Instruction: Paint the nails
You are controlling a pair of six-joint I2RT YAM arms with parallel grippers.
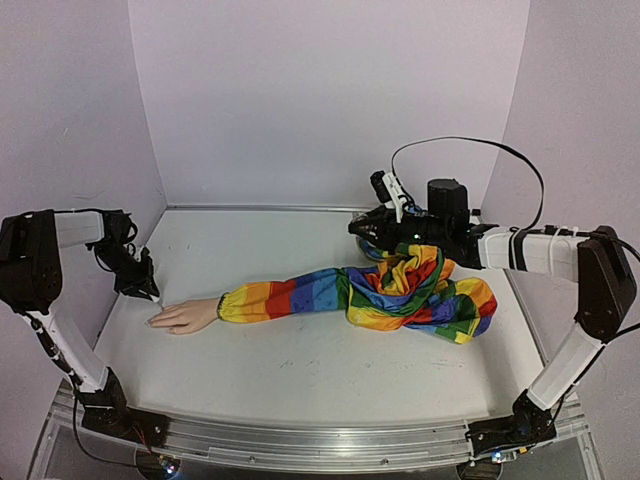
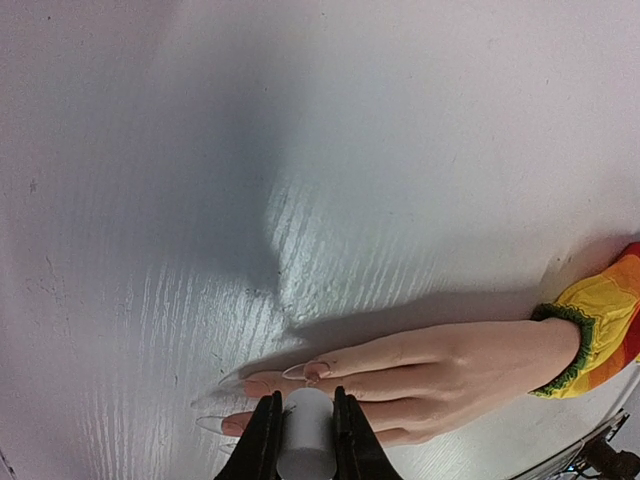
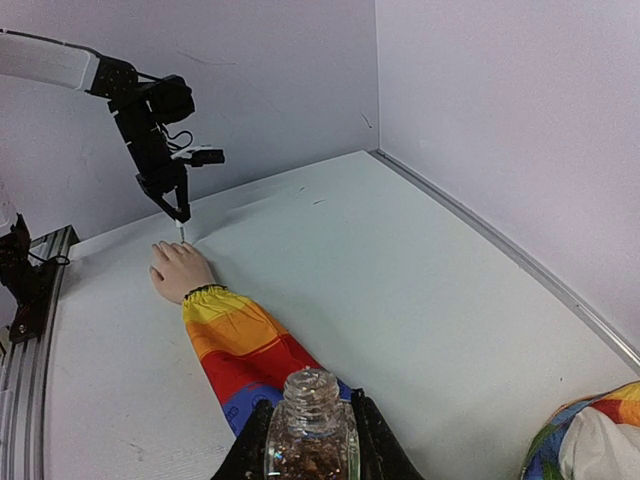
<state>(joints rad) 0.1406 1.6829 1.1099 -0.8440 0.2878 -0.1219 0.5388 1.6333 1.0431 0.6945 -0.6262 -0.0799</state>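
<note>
The pale mannequin hand (image 1: 186, 316) lies flat at the table's left, ending a rainbow-striped sleeve (image 1: 300, 297). In the left wrist view its fingers (image 2: 400, 365) carry long clear nails (image 2: 298, 372) that point left. My left gripper (image 2: 303, 402) hangs just over those fingertips, shut on a white cylindrical brush cap (image 2: 305, 440). The thin brush tip (image 3: 181, 232) points down at the fingertips. My right gripper (image 3: 312, 412) is at the back right, above the sleeve, shut on a small clear glass bottle (image 3: 312, 440) with an open neck and glittery contents.
The sleeve's far end lies bunched in a heap (image 1: 425, 290) under the right arm. White walls close the table (image 1: 300, 380) on the left, back and right. A black cable (image 1: 470, 142) loops above the right wrist.
</note>
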